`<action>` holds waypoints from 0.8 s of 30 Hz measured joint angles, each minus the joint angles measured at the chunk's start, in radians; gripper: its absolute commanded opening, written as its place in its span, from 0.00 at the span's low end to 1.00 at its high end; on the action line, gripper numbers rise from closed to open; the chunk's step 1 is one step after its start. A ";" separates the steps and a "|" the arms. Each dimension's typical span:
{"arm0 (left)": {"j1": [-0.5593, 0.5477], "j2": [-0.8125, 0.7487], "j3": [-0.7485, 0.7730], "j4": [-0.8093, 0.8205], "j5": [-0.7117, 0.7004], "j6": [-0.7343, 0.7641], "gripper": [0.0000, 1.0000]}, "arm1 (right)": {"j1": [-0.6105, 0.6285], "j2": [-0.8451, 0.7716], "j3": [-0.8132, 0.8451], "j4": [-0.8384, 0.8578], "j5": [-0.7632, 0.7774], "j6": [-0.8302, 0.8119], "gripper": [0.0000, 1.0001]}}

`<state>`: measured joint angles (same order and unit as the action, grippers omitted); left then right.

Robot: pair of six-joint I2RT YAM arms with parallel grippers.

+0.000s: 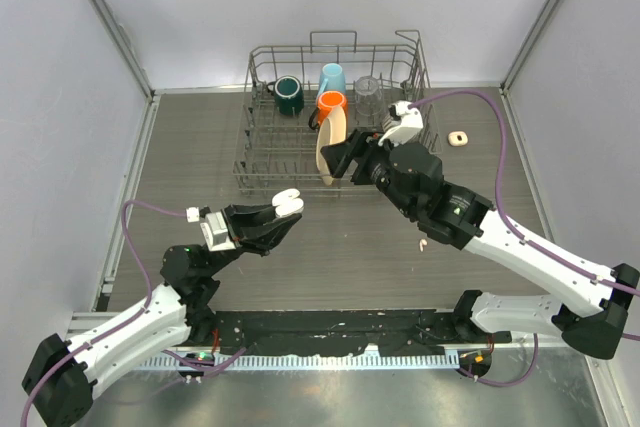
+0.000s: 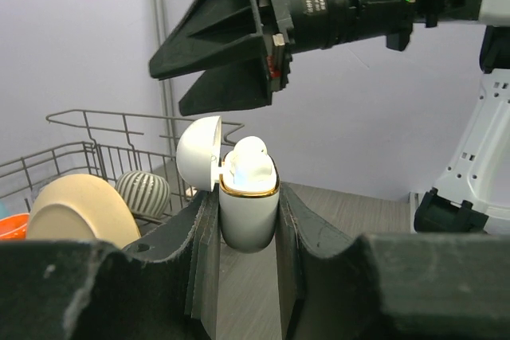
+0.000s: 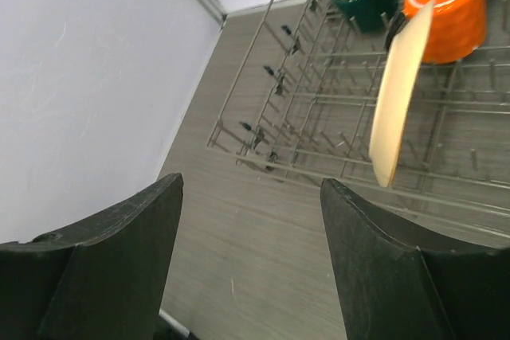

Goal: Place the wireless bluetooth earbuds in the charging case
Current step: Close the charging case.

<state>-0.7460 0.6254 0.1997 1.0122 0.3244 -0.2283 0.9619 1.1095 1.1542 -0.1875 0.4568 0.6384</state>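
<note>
My left gripper (image 1: pixel 285 205) is shut on the white charging case (image 1: pixel 288 201) and holds it above the table. In the left wrist view the case (image 2: pixel 249 212) stands upright between the fingers (image 2: pixel 319 232). Its lid (image 2: pixel 198 153) is flipped open to the left, and a white earbud (image 2: pixel 250 158) sits in its top. My right gripper (image 1: pixel 338 162) is open and empty, hovering above and beyond the case; it also shows in the left wrist view (image 2: pixel 227 65). A tiny white earbud (image 1: pixel 423 244) lies on the table under the right arm.
A wire dish rack (image 1: pixel 262 162) stands at the back with a green mug (image 1: pixel 289 95), blue mug (image 1: pixel 332 78), orange mug (image 1: pixel 332 102), a glass (image 1: pixel 367 89) and a tan plate (image 1: pixel 331 147). A small white object (image 1: pixel 458 138) lies right of the rack.
</note>
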 measured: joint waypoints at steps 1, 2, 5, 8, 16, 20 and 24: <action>0.000 0.000 -0.003 0.003 0.006 -0.002 0.00 | -0.006 0.011 0.011 -0.011 -0.027 -0.004 0.76; 0.000 0.000 -0.006 0.004 0.014 -0.003 0.00 | -0.011 0.024 0.022 -0.019 -0.060 -0.008 0.76; 0.000 0.000 -0.006 0.004 0.037 -0.005 0.00 | -0.021 0.060 0.051 -0.034 -0.155 -0.021 0.76; 0.000 0.000 -0.006 -0.001 0.056 -0.005 0.00 | -0.022 0.093 0.075 -0.044 -0.241 -0.043 0.77; 0.000 -0.005 -0.005 -0.055 0.088 -0.001 0.00 | -0.022 0.115 0.086 -0.061 -0.364 -0.080 0.77; 0.000 -0.005 -0.003 -0.077 0.093 0.001 0.00 | -0.023 0.117 0.088 -0.061 -0.400 -0.090 0.77; 0.000 -0.003 -0.001 -0.089 0.097 0.002 0.00 | -0.023 0.135 0.096 -0.061 -0.449 -0.092 0.77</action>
<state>-0.7460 0.6220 0.1986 0.9230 0.4213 -0.2268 0.9394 1.2449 1.2499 -0.2485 0.0078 0.5465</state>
